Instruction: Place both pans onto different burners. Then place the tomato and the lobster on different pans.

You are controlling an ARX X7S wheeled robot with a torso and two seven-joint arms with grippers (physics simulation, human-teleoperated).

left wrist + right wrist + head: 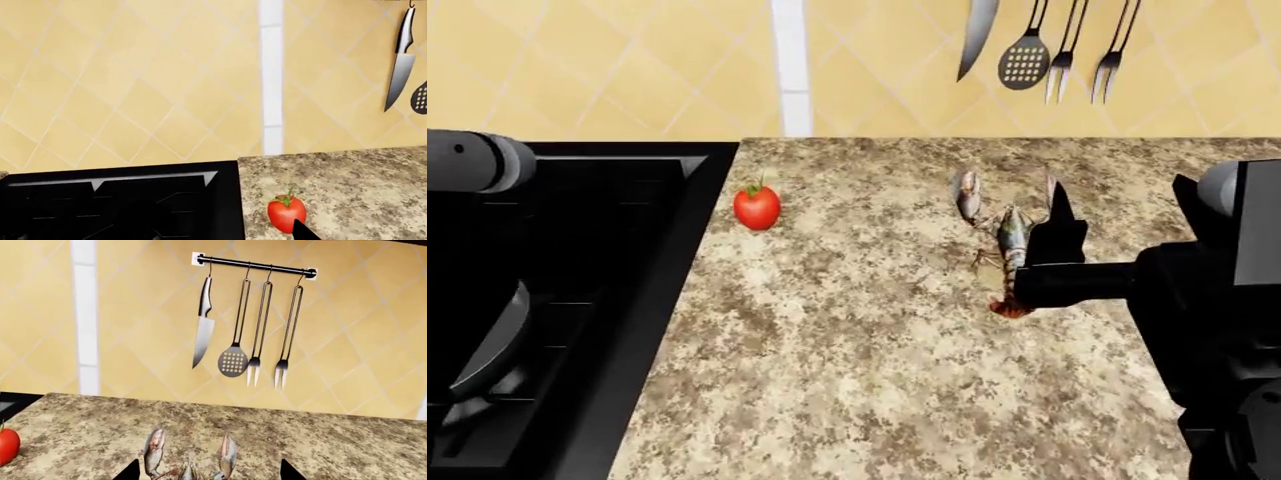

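Our right hand [1054,215] hangs over the lobster [1010,240], its fingers spread wide on both sides of the claws and holding nothing. Of our left hand [303,231] we see only one dark fingertip before the tomato [287,212], so we cannot tell its state. The tomato stands on the desk [854,350] at 9 o'clock from the lobster, near the stove [574,290]. A pan [487,345] lies on the stove.

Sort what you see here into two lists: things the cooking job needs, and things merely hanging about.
Needed: tomato, lobster, stove, pan, right claw over the lobster.

Just there: knife, slotted spatula, two forks, all hanging on the wall rail.
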